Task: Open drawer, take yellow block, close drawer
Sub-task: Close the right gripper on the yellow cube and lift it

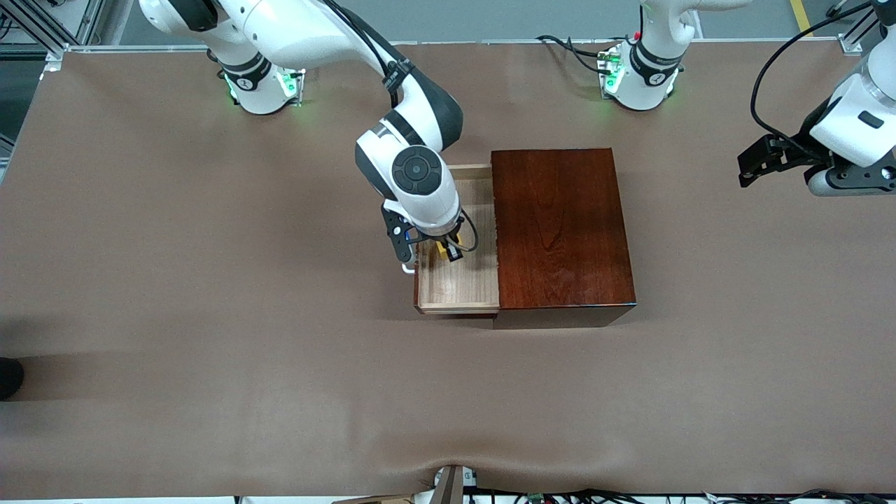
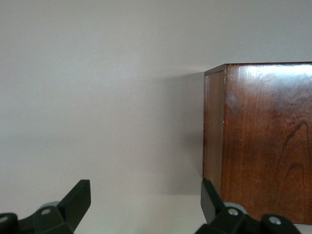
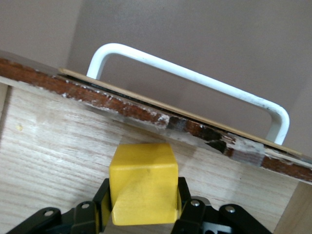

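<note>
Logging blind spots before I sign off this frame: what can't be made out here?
- Yellow block: in the front view the right gripper covers nearly all of it, so its lift off the drawer floor is unclear there.
- Drawer handle: front view, mostly under the right arm.
- Left gripper: its wrist view cuts off all but the fingers, over bare table beside the wooden box.

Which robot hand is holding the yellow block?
The right gripper, down in the open drawer, is shut on the yellow block. The left gripper waits open and empty beside the wooden box.
</note>
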You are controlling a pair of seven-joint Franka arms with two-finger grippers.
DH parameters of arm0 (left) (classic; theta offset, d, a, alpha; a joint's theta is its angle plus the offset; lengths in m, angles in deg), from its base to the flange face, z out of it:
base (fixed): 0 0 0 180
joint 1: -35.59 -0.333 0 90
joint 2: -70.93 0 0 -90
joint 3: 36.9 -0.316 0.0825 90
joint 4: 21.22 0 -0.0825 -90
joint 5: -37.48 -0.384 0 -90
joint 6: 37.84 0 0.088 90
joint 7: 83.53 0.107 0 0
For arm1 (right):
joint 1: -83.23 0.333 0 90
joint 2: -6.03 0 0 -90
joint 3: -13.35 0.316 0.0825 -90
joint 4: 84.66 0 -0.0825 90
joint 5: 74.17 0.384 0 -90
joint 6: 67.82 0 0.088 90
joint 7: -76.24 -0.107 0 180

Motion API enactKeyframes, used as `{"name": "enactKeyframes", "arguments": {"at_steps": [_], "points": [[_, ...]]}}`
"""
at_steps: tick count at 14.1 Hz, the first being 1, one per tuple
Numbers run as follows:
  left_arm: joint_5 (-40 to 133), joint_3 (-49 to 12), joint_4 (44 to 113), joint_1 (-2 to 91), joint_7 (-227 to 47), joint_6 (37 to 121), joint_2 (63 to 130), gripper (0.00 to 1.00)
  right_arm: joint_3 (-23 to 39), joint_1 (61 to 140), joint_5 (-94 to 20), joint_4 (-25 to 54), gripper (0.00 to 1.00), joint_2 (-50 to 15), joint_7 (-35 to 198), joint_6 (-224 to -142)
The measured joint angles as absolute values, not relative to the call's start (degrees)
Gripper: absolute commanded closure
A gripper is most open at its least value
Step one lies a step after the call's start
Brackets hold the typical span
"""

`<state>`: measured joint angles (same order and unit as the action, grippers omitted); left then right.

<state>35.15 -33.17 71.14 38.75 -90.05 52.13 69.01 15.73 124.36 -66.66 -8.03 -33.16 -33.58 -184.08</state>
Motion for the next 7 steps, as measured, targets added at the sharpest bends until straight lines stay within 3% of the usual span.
{"name": "enactKeyframes", "arguments": {"at_steps": [3,7], "points": [[35.1,-33.1,71.2,38.8,-90.0,52.1,69.0,0.0,15.7,124.4,-66.5,-8.6,0.98,-33.2,-33.6,-184.1],[35.1,-33.1,71.2,38.8,-90.0,52.1,69.0,0.0,15.7,124.4,-64.9,-11.1,1.0,-32.9,-33.8,-184.1]]}}
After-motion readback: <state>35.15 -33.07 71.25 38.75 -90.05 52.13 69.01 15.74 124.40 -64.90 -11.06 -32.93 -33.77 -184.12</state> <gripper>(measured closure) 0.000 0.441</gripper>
